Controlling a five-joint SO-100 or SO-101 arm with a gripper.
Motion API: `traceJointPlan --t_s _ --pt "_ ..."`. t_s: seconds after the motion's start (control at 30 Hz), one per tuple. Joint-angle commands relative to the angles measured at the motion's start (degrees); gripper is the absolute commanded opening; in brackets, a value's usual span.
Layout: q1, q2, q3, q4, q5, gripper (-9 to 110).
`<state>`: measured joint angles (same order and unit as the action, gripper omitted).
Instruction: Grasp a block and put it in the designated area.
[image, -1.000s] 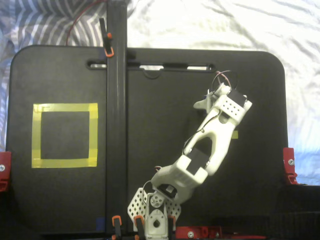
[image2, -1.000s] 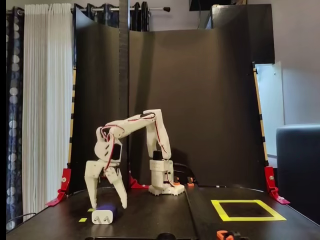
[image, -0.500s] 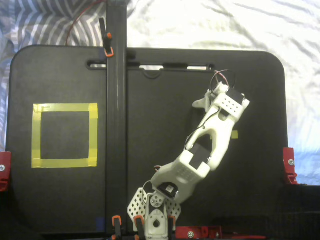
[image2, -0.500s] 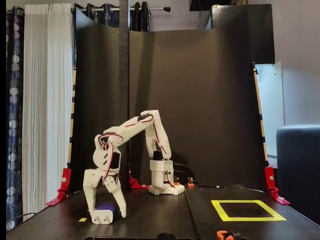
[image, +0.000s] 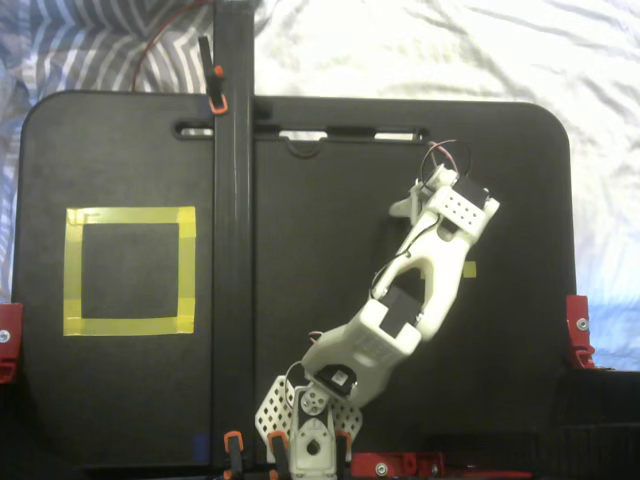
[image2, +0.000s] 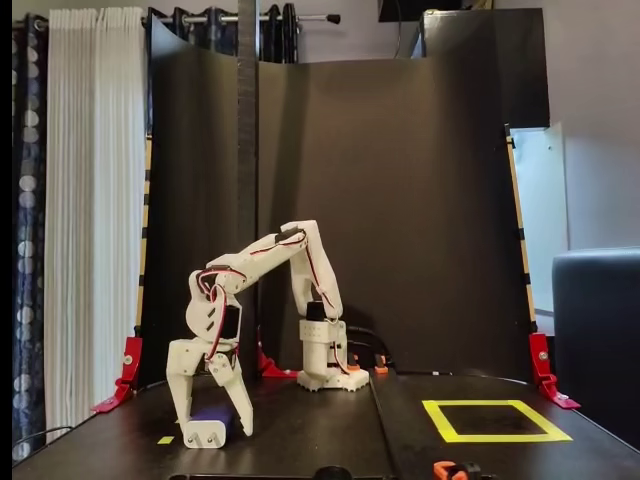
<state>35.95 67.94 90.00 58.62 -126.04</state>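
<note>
Change since a second ago: the white two-finger claw (image2: 210, 425) has dropped lower, its fingers now reaching down on either side of the block; since half a second ago hardly anything differs.
Claw: fingers apart, straddling the small navy-blue boxy block with a pale end (image2: 208, 428); from the front fixed view I cannot tell whether they touch it.
Block: on the black board surface (image2: 300, 440), near the front left in the front fixed view, just beside a tiny yellow tape marker (image2: 165, 439); in the top-down fixed view the white arm (image: 400, 300) hides it.
Designated area: large square outline of yellow tape (image: 129, 270) at the left of the top-down fixed view, well apart from the claw; at the right (image2: 495, 420) in the front fixed view, with only black board inside it.
Open room: bare black board lies between the arm and the square, crossed in the top-down fixed view by a long black bar lying flat.
Edges: red clamps (image: 578, 332) grip the board's side edges; a curved black backdrop (image2: 400, 200) closes the far side.
</note>
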Motion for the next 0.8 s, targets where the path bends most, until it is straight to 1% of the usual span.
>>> traceJointPlan --t_s 0.0,0.2,0.6,0.77 --pt "-0.5 0.3 -1.8 0.0 0.2 21" --pt "-0.7 0.2 -1.7 -0.1 0.4 17" --pt "-1.2 1.0 -1.7 0.3 1.6 17" --pt "-2.2 5.9 -1.8 4.0 2.8 17"
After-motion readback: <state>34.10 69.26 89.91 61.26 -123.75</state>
